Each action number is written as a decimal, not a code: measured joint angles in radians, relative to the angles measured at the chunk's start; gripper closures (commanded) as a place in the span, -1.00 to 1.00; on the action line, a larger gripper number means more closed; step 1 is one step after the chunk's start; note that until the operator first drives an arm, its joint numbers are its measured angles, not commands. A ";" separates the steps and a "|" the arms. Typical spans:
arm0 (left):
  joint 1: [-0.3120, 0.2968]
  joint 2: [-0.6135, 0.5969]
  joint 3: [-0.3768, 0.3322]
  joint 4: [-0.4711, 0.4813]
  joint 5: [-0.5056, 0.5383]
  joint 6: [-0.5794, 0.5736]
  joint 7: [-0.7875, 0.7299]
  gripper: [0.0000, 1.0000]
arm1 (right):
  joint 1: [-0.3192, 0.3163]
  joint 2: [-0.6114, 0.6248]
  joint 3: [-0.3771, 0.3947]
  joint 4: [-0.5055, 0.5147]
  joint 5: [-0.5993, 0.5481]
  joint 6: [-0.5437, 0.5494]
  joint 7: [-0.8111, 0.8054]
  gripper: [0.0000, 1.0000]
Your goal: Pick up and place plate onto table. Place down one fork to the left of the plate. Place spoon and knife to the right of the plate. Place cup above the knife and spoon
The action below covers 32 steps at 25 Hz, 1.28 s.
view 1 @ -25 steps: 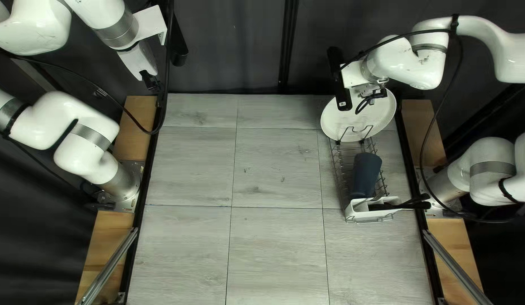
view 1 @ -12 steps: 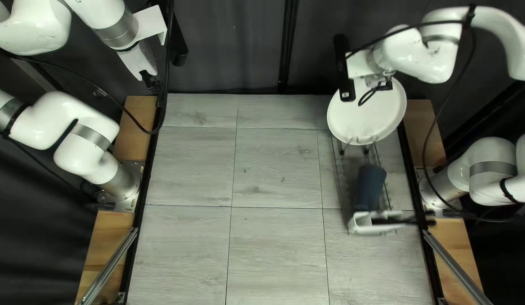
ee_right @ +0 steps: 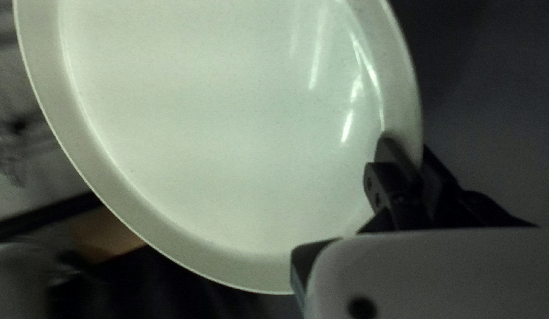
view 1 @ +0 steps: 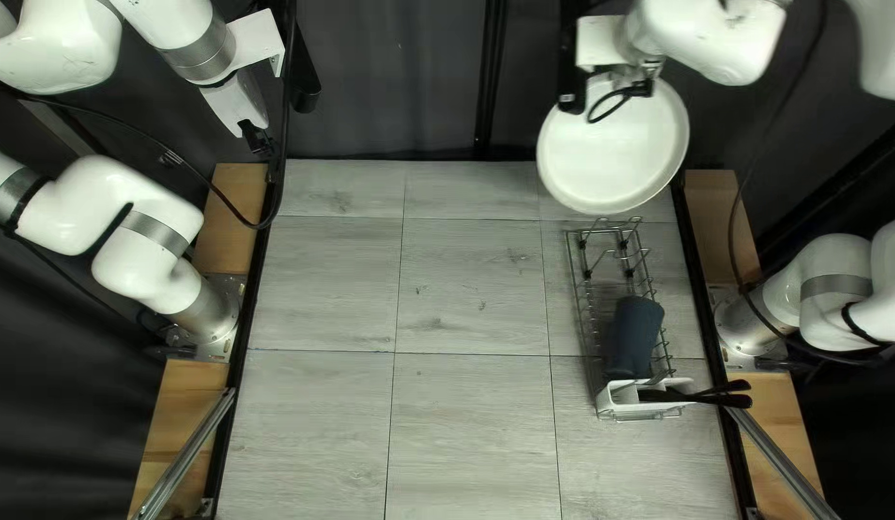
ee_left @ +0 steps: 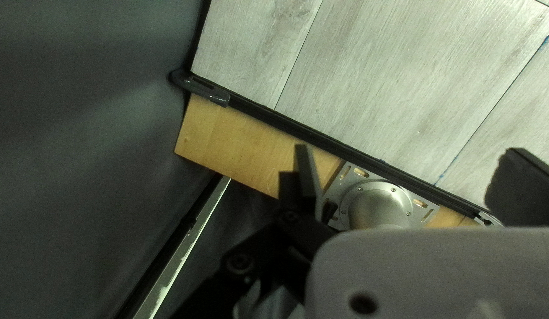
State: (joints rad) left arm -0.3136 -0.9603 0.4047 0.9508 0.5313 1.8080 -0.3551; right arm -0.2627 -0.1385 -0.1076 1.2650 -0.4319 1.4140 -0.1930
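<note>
My right gripper point(view 1: 636, 85) holds the white plate point(view 1: 616, 149) by its far rim, over the table's far edge. In the right wrist view, the fingers of my right gripper point(ee_right: 411, 155) pinch the rim of the plate point(ee_right: 227, 130) from two sides. A dark blue cup point(view 1: 637, 337) rests in the wire rack. Black-handled cutlery point(view 1: 722, 397) sticks out of the rack's white holder point(view 1: 622, 396); fork, knife and spoon cannot be told apart. My left gripper point(view 1: 259, 141) hangs beyond the table's far left corner. Widely parted fingers show my left gripper point(ee_left: 414, 171) open and empty.
The wire rack point(view 1: 589, 313) stands at the right side of the table point(view 1: 471, 289), beyond its white holder. Wooden boards point(view 1: 233, 207) and black rails flank the table. A dark curtain point(view 1: 399, 77) hangs behind it. The right arm's cable point(view 1: 736, 226) droops near the right edge.
The plate, in my right gripper, has risen off the rack and moved toward the far edge. The rack with cup and cutlery has slid toward the near edge. My left arm is unmoved.
</note>
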 measured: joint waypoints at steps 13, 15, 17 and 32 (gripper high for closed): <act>0.000 0.000 0.000 0.000 0.000 0.000 0.000 -1.00 | 0.066 0.095 0.059 0.008 0.213 -0.074 0.044 1.00; 0.000 0.000 0.000 0.000 0.000 0.000 0.000 -1.00 | 0.067 0.125 0.060 0.018 0.241 -0.091 0.033 1.00; 0.000 0.000 0.000 0.000 0.000 0.000 0.000 -1.00 | 0.070 0.188 0.067 0.049 0.294 -0.107 0.037 1.00; 0.000 0.000 0.000 0.000 0.000 0.000 0.000 -1.00 | 0.057 0.547 0.138 0.231 0.622 -0.253 0.007 1.00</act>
State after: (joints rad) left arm -0.3136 -0.9603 0.4047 0.9508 0.5313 1.8080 -0.3551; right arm -0.2054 0.4083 0.0307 1.4962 0.1903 1.1614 -0.1856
